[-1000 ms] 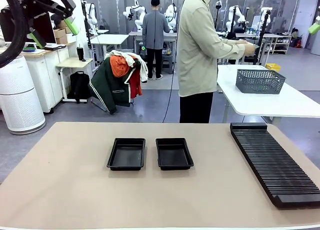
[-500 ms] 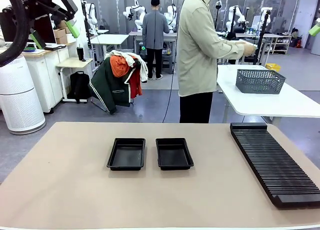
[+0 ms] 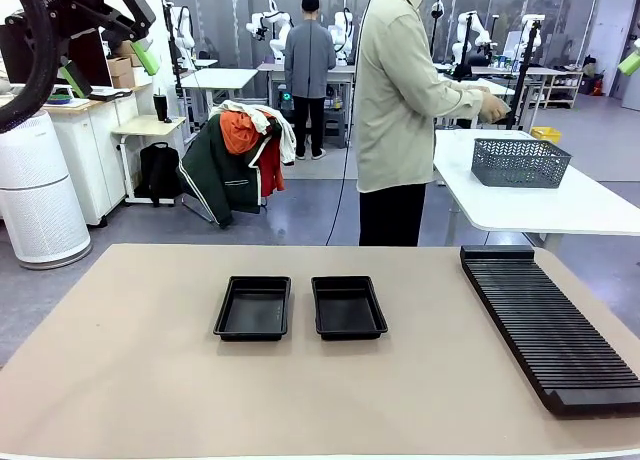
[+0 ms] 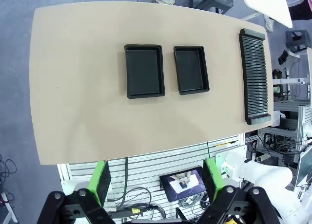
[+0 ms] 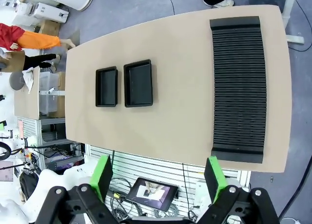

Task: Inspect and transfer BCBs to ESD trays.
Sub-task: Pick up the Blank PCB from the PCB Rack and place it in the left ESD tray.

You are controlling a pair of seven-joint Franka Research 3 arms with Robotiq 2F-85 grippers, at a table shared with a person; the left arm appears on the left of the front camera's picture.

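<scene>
**A:** Tan surface (image 3: 130, 380) seen from the front first: how far along is the job?

**B:** Barely begun, I'd judge. The left ESD tray (image 3: 253, 308) and the right ESD tray (image 3: 348, 307) sit side by side mid-surface with bare floors, no BCB in either. The black slotted rack (image 3: 545, 325) along the right edge looks unloaded too. The person (image 3: 400, 110) stands at the far side, turned to a white side surface (image 3: 560, 210) carrying a grey mesh basket (image 3: 519, 162). A hand (image 3: 493, 105) is raised near it, and I can't tell whether it holds anything

**A:** And the claws there?

**B:** The left claw (image 3: 108, 68) hangs high at upper left, fingers spread, gripping nothing. Its housing carries white ROBOTIQ lettering, the one piece of print I can read

**A:** Left wrist view?

**B:** It looks down from high up. The left claw (image 4: 156, 177) is wide apart with nothing between its green pads (image 4: 101, 180). Both trays and the rack lie well below it. A small screen (image 4: 183, 182) under the surface's near edge shows a picture, but no text is legible

**A:** Right wrist view?

**B:** Much the same. The right claw (image 5: 158, 177) is fully spread and empty, high over the bare trays and rack, with no labels legible

**A:** So what's left?

**B:** All of it, I'd say: inspecting every board, then placing them in the trays
</scene>
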